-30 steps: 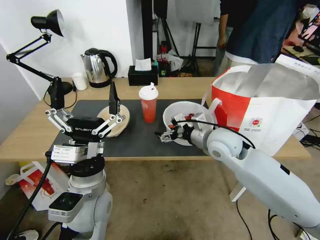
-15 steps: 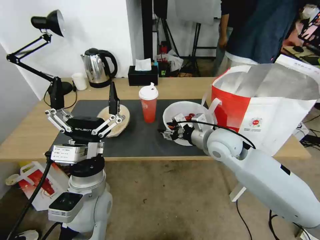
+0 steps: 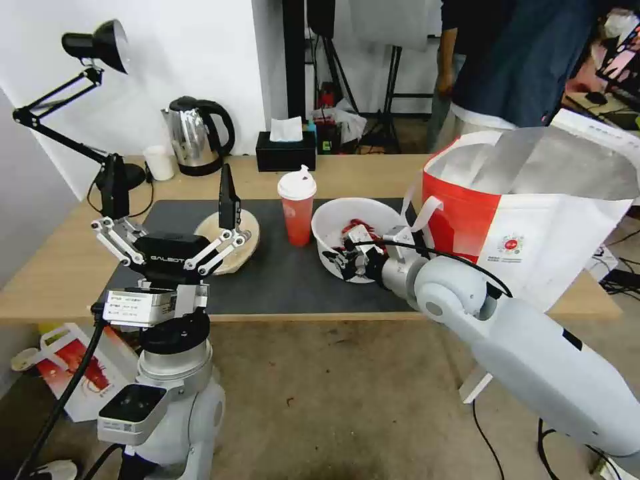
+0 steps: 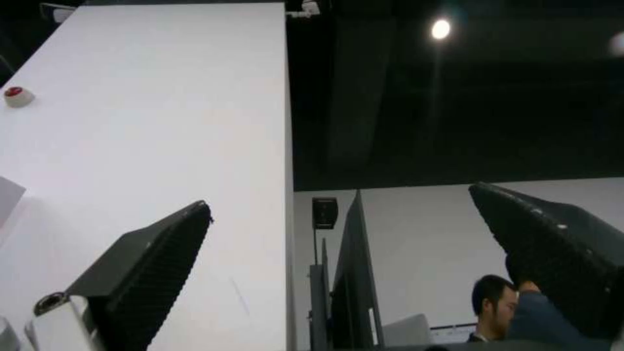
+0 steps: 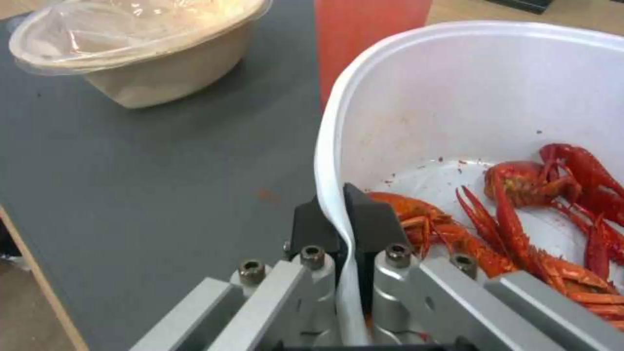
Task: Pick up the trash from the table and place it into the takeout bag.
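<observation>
My right gripper is shut on the near rim of the wide white bowl, which holds red crayfish shells. In the right wrist view the pads pinch the thin white wall from both sides. The red cup with a white lid stands just left of the bowl on the black mat. The shallow beige bowl lies further left, under clear film. The takeout bag stands open at the table's right end. My left gripper is raised, pointing upward, and open.
A kettle, a small white cup, a black tissue box and a desk lamp line the table's far and left sides. A person stands behind the bag. A smaller printed bag lies on the floor at left.
The right gripper went from open at the bowl's near rim to shut on it. The bowl has since shifted left toward the red cup. The left arm stayed still.
</observation>
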{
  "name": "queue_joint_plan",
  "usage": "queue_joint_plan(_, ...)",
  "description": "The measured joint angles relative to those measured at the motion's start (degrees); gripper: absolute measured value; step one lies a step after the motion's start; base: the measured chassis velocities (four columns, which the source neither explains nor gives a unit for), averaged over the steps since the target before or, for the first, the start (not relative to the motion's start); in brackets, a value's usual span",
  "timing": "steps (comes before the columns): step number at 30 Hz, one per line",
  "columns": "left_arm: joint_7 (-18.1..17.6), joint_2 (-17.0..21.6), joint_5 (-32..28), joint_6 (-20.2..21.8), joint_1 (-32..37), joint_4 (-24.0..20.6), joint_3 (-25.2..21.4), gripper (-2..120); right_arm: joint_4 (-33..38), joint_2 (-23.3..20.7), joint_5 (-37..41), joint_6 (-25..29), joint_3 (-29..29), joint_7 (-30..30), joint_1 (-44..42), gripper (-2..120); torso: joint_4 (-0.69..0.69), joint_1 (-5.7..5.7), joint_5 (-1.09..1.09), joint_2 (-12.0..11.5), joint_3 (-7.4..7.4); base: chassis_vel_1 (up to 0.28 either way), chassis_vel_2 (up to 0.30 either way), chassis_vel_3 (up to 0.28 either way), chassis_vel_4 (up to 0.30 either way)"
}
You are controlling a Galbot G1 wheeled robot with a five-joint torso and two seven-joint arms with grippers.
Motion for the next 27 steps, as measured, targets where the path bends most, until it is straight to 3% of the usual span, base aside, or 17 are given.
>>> queue_joint_plan(27,-0.01,0.01,-0.03,0.0,0.18,-0.49,0.08,100,3.63,-4.61,-1.5,-0.18,0.58,1.9,1.21,0,0.0,0.0,0.0,-0.02,0.0,0.0,0.0,0.0,0.0)
